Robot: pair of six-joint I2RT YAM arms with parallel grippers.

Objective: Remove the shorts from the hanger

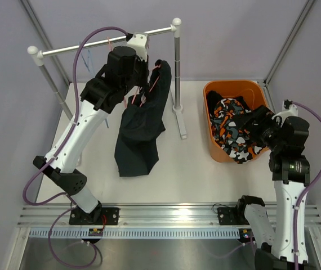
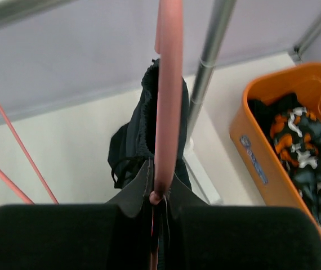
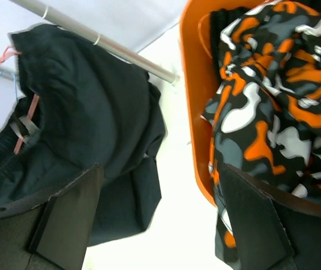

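The top view looks down from behind; both close wrist views share the orange bin (image 2: 264, 169).

Left gripper (image 2: 158, 220) pinching pink hanger (image 2: 169, 95); black shorts (image 2: 142, 132) hanging beyond.

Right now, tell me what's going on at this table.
Two robot arms are taking shorts off a hanger. The left gripper is shut on a pink hanger under the clothes rail, and black shorts are still hanging from it. The right gripper is open at the orange bin, where camouflage shorts already lie, partly draped over the rim.
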